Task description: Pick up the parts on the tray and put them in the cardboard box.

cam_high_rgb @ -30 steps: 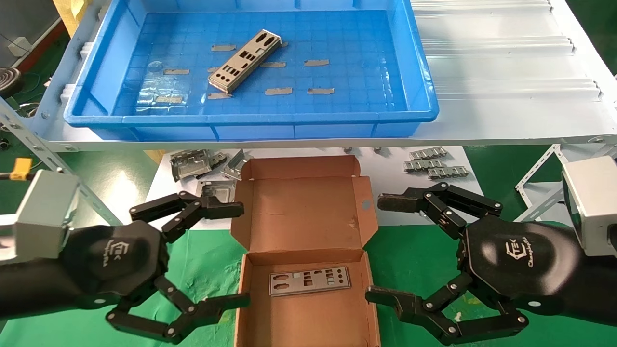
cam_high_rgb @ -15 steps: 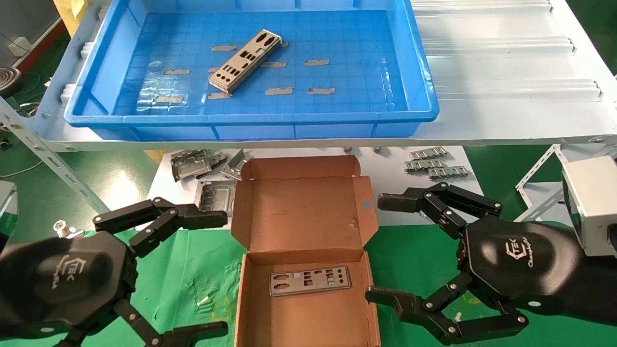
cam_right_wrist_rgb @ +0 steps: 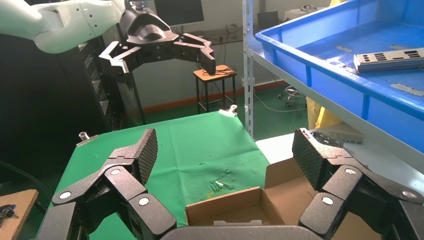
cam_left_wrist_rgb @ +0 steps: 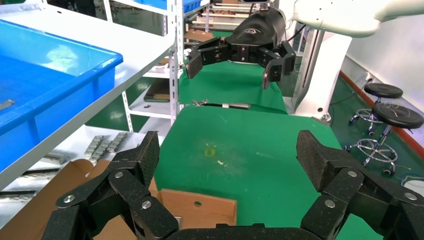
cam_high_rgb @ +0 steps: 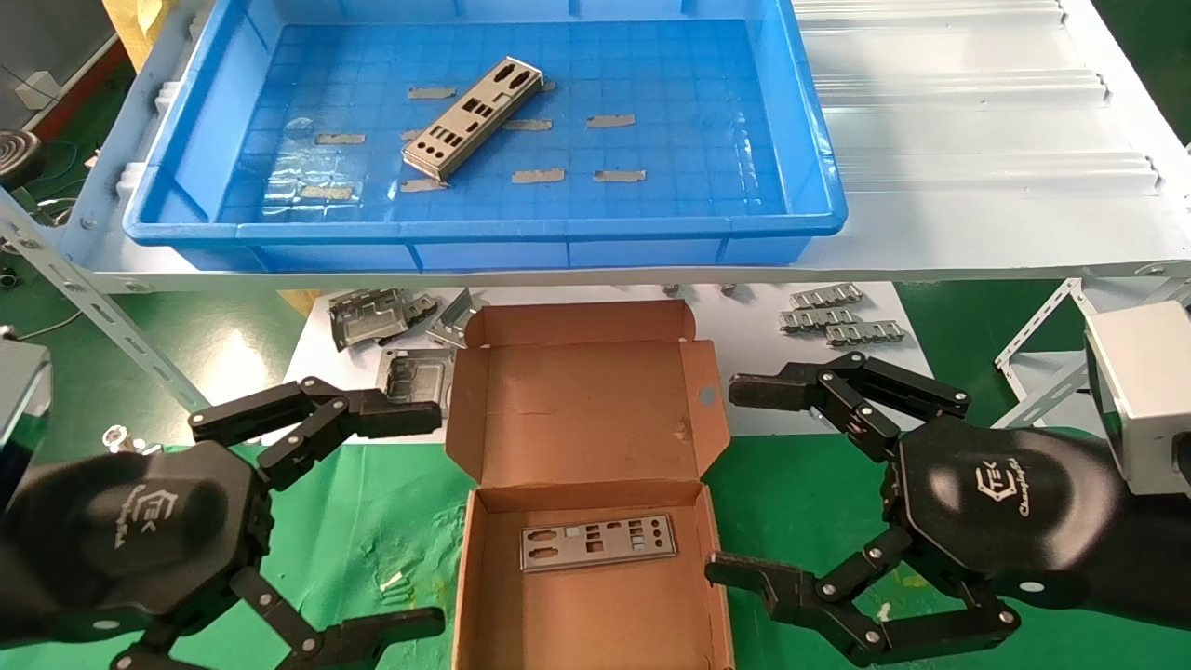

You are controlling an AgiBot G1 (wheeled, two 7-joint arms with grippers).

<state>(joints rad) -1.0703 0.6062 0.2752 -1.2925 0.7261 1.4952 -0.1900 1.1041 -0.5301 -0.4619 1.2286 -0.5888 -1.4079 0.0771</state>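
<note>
A stack of silver punched plates (cam_high_rgb: 473, 117) lies slantwise in the blue tray (cam_high_rgb: 484, 228) on the shelf at the back; it also shows in the right wrist view (cam_right_wrist_rgb: 390, 59). Another plate (cam_high_rgb: 597, 541) lies flat in the open cardboard box (cam_high_rgb: 582, 409) on the green mat. My left gripper (cam_high_rgb: 423, 521) is open and empty, just left of the box. My right gripper (cam_high_rgb: 735, 479) is open and empty, just right of the box. In the left wrist view the box's flap with the round hole (cam_left_wrist_rgb: 197, 207) lies below the left gripper (cam_left_wrist_rgb: 230, 152).
Squarish grey brackets (cam_high_rgb: 372, 316) lie on white paper behind the box at left. Small slotted strips (cam_high_rgb: 837, 321) lie behind it at right. The shelf's front edge (cam_high_rgb: 595, 274) overhangs them. A slanted metal rail (cam_high_rgb: 84, 298) stands at far left.
My left gripper drew back from the box's left edge toward the lower left, then edged slightly back up. The right arm, the box and the plates have not moved.
</note>
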